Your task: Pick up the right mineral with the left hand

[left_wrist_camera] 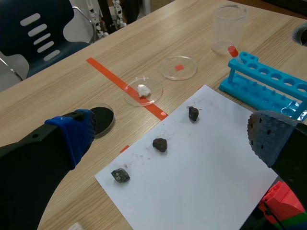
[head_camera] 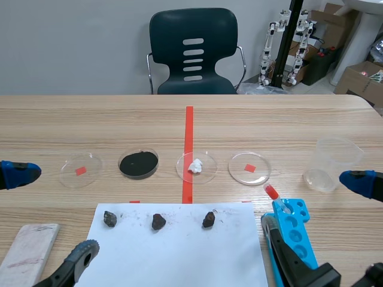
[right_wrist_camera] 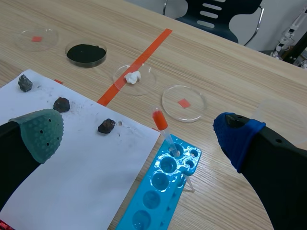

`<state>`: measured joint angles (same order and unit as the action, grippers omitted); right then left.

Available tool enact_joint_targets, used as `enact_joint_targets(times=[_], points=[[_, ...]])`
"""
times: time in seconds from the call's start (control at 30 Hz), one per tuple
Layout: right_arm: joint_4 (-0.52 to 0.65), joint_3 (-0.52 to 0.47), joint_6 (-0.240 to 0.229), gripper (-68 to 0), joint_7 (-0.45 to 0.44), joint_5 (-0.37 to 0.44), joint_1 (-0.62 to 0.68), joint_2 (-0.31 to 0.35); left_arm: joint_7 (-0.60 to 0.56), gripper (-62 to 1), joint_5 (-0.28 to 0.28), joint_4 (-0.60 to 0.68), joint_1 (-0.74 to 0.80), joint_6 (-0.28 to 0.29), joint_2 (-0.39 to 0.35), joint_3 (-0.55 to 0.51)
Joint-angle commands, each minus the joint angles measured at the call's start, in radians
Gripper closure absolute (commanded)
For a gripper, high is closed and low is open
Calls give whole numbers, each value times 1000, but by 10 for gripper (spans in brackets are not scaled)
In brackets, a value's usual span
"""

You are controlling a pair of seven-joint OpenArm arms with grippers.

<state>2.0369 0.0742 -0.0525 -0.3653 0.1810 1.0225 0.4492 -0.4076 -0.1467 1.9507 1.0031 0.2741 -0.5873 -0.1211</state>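
**Three minerals on paper, both jaws open and empty**

Far left, near edge of the counter (head_camera: 299,119): grey-white block (head_camera: 27,248), lying flat.

Left jaws: spread wide, gripping nothing, raised well above the table off the left edge of the white sheet (head_camera: 173,257), apart from all three stones.

Beyond the sheet, a row of dishes:
- first clear dish (head_camera: 81,170), with a red square in it
- black-powder dish (head_camera: 138,164)
- white-lump dish (head_camera: 196,167), over the red tape line
- second clear dish (head_camera: 249,168), also with a red square

Along the sheet's far side, a row of dark stones: left mineral (head_camera: 109,219), middle mineral (head_camera: 158,222), right mineral (head_camera: 208,219).

Right mineral:
- lies on the paper at the right end of that row
- sits just on the near side of the white-lump dish
- touches no other object
- in the left wrist view, sits ahead of the jaws and well apart from both fingers

Just off the sheet's right edge: blue tube rack (head_camera: 294,236), with a red-bulbed pipette (head_camera: 271,192) leaning in its far end.

Beyond the rack, further right: clear beaker (head_camera: 332,164), upright.

Right jaws: wide open, holding nothing, raised well above the table near the rack.
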Motion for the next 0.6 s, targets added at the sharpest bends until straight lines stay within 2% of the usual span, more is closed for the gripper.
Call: enact_joint_targets(times=[0.0,0.57], points=[[4,-2,0,-679,-15,7,-9,8,-3,-623,-9,20,8,3,5,-3],[4,-2,0,-679,-15,7,-9,8,16,-623,-9,20,8,3,5,-3]])
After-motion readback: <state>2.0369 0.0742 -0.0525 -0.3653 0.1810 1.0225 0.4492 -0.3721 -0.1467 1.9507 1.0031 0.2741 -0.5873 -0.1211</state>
